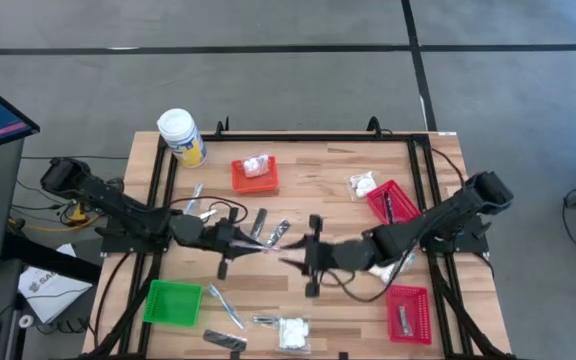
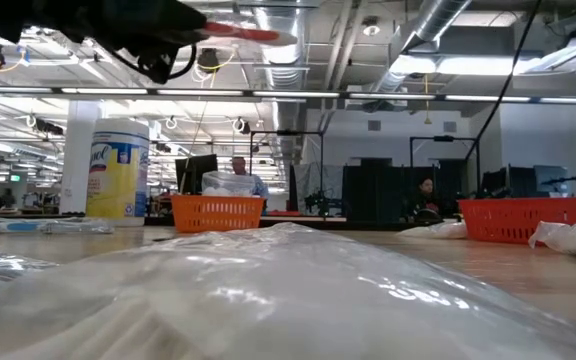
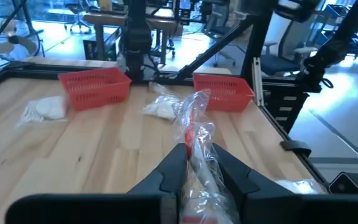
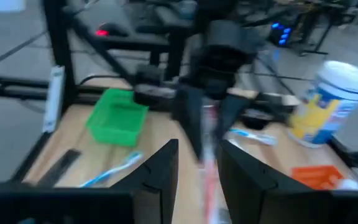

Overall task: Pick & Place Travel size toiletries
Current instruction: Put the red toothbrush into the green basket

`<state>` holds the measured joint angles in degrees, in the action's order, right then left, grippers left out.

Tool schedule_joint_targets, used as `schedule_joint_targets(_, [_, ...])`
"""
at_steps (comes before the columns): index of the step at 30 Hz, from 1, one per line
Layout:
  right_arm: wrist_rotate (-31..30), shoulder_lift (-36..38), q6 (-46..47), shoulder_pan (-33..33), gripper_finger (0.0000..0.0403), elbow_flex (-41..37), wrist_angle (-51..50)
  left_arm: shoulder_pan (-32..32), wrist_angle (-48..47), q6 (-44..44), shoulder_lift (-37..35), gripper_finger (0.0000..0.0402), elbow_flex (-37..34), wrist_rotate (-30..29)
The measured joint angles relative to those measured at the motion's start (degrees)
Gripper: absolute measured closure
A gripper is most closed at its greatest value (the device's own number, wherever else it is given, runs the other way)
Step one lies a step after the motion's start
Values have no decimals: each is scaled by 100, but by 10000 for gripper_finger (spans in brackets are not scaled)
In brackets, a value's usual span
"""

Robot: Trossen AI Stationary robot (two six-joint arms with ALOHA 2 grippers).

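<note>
My left gripper (image 1: 251,240) (image 3: 197,151) hangs over the table's middle, shut on a red stick in clear wrap (image 1: 271,244) (image 2: 253,35). My right gripper (image 1: 290,258) (image 4: 197,149) faces it from the right. Its fingers are apart and it holds nothing. The stick's free end points at it, and whether they touch I cannot tell. Other travel size toiletries lie on the table: a white packet (image 1: 293,332), a dark sachet (image 1: 225,340), blue-tipped sticks (image 1: 223,305), silvery sachets (image 1: 260,222), and a white packet (image 1: 363,185). My left gripper pinches the wrapped stick between its two fingers (image 3: 169,171), holding it near one end (image 3: 194,163). The fingers come roughly level from the table's left and lie along the stick. The rest of the stick (image 3: 194,112) juts out past the fingertips toward the right, clear of the table.
A white-lidded yellow-labelled jar (image 1: 181,137) stands at the far left. An orange basket (image 1: 255,175) with a white packet is at the back, a green basket (image 1: 173,302) at the near left, and two red baskets (image 1: 390,200) (image 1: 408,312) on the right. A clear-wrapped packet (image 2: 268,290) fills the low view's foreground.
</note>
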<state>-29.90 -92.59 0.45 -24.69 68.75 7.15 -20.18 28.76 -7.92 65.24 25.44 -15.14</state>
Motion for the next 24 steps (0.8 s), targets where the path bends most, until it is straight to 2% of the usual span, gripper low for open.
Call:
schedule_joint_targets(4, [43, 53, 224, 313, 300, -133, 124, 0, 161, -124, 49, 358, -43, -3])
schedule_joint_targets(8, [561, -195, 297, 507, 300, -136, 194, 0, 412, -114, 158, 358, -49, -73])
schedule_joint_targets(13, [638, -407, 319, 433, 300, -127, 300, 36, 476, -117, 171, 358, -49, -150])
schedule_joint_targets(18, [806, -407, 480, 419, 296, -24, -60, 44, 469, -135, 171, 358, -49, -151])
schedule_joint_targets(21, [728, -402, 624, 432, 272, 74, -491, 44, 465, -135, 171, 358, -49, -103])
schedule_joint_targets(24, [612, -420, 704, 477, 226, 94, -548, 44, 444, -138, 171, 358, -48, -57])
